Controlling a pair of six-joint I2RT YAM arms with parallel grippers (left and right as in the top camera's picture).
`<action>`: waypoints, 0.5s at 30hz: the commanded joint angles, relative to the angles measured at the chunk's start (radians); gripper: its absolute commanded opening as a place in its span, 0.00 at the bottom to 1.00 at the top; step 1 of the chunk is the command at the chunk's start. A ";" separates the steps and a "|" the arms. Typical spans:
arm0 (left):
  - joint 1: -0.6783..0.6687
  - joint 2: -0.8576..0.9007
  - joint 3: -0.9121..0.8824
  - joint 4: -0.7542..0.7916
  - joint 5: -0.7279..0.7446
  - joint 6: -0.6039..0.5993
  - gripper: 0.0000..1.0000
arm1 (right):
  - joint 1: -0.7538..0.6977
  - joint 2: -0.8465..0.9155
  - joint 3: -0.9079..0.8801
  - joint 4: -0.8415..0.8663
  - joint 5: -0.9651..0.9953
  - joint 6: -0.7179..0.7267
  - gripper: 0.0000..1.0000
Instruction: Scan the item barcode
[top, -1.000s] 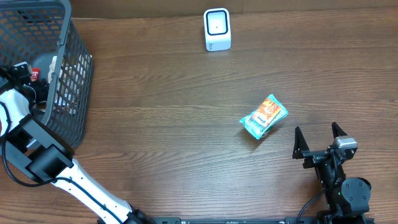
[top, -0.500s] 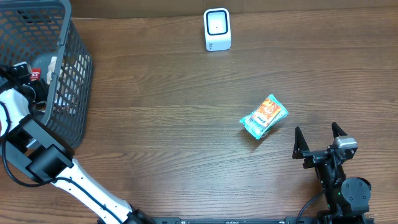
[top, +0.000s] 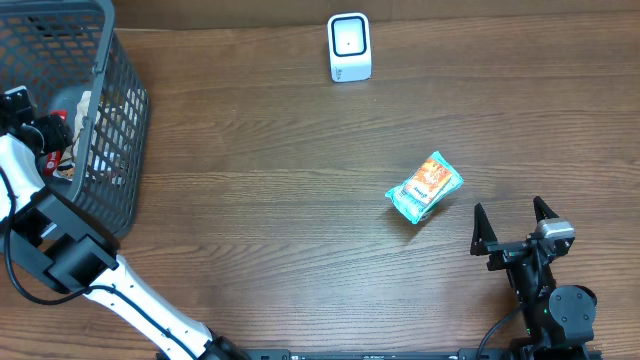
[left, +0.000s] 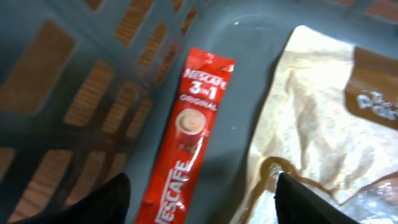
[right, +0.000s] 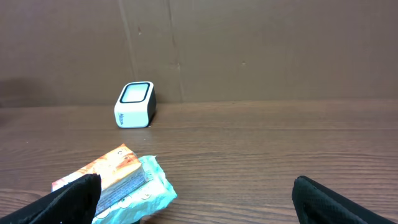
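- Left end effector (left: 205, 202) is down inside the basket (top: 122, 120) at the far left, fingers spread and released, nothing pinched between them.
- Directly below it, between the two dark fingertips, lies a red stick sachet (left: 186, 143) flat on the basket floor. I take this to be the item being fetched.
- The sachet's long axis runs away from the fingers, leaning a little right at its far end. That puts the narrow width across the gap, so a straight drop and squeeze looks like the right approach.
- The lettering is easy to read: "NESCAFÉ 3in1 ORIGINAL" at the far end, a coffee-cup picture in the middle, and "NESCAFÉ" again down the body. No barcode shows on this face.
- Just right of the sachet is a crumpled beige pouch (left: 323, 124). Its pale lettering on a brown patch is cut off at the frame edge and can't be read.
- Out on the worktop (top: 250, 220), the white scanner (top: 349, 46) stands at the far edge near the middle, well apart from the basket. The sachet would have to be carried right to reach it.
- Right end effector (top: 507, 205) sits near right, fingers wide and empty.
- A teal-and-orange snack packet (top: 425, 186) lies just ahead and left of it, long axis running near-left to far-right. Its print is too small to read.
- The left arm is nearer the sachet by far, and the right arm is nearer the packet.
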 joint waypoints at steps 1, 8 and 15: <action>0.008 0.013 0.011 0.000 -0.059 0.019 0.62 | -0.006 -0.011 -0.010 0.005 -0.001 -0.001 1.00; 0.029 0.078 0.010 -0.003 -0.054 0.020 0.58 | -0.006 -0.011 -0.010 0.005 -0.001 -0.001 1.00; 0.048 0.160 0.010 -0.021 -0.051 0.020 0.34 | -0.006 -0.011 -0.010 0.005 -0.001 -0.001 1.00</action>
